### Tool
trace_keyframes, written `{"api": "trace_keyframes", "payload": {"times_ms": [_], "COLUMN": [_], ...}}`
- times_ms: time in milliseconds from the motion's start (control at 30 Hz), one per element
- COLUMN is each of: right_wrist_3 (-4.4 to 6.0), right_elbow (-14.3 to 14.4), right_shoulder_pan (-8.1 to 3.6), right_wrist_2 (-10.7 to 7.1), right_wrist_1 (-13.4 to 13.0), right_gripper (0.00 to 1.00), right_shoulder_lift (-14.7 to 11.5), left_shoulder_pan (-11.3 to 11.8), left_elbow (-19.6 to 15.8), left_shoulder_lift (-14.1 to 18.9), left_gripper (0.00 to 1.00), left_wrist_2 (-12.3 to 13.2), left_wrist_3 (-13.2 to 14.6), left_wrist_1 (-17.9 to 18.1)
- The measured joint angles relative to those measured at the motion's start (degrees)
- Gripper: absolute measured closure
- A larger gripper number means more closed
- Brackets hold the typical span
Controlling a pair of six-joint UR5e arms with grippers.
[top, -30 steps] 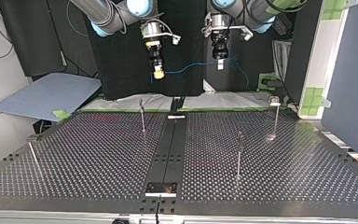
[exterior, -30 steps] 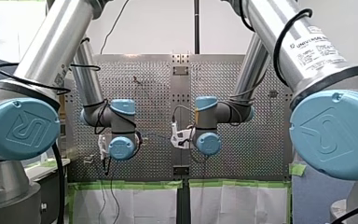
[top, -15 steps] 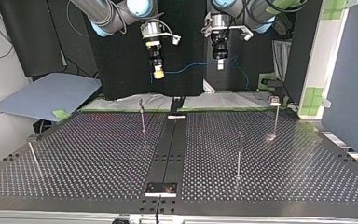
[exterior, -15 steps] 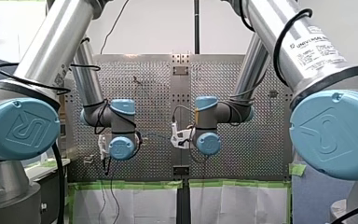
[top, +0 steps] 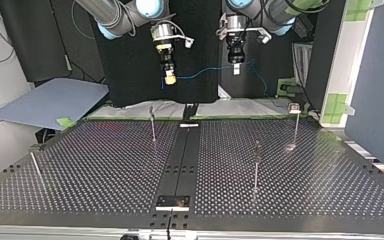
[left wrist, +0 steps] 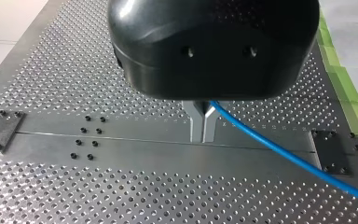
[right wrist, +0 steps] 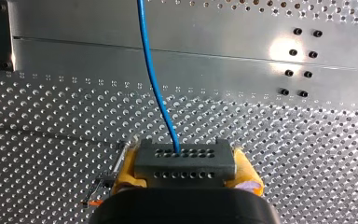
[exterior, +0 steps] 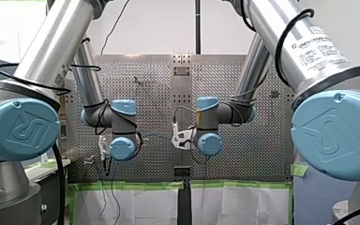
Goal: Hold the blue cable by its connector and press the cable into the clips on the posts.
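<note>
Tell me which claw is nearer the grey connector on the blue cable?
Right. My right gripper clamps the connector between its yellow pads; my left gripper pinches the blue cable farther along.

We see a perforated panel (top: pixel 95 175) with a smooth strip (top: pixel 179 162) down its middle and a small plate (top: pixel 172 201) on the strip. On one side of the strip stand a tall post (top: pixel 256 167) and, farther out, a capped post (top: pixel 295 125). On the other stand a close post (top: pixel 153 127) and, well apart, a leaning post (top: pixel 35 167).

Your front view looks from behind at the upright panel; your top view faces back across it; both wrist views hover close to it.
</note>
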Motion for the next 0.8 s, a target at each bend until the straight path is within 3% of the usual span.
{"api": "trace_keyframes", "payload": {"times_ms": [400,800], "right_wrist_3": [-0.25,-0.26], "right_elbow": [-0.7,-0.7], "right_shoulder_pan": [-0.17,-0.17], "right_wrist_2": [0.51,0.52], "right_wrist_1": [4.4,4.9], "right_gripper": [1.00,1.00], "right_shoulder_lift": [3.5,3.7], "left_shoulder_pan": [0.0,0.2], "left_elbow": [0.0,0.0], "left_shoulder_lift": [0.0,-0.2], "left_gripper": [1.00,1.00], "left_wrist_2": [0.0,0.1], "left_wrist_3": [0.0,0.2], "left_wrist_1": [0.0,-0.2]}}
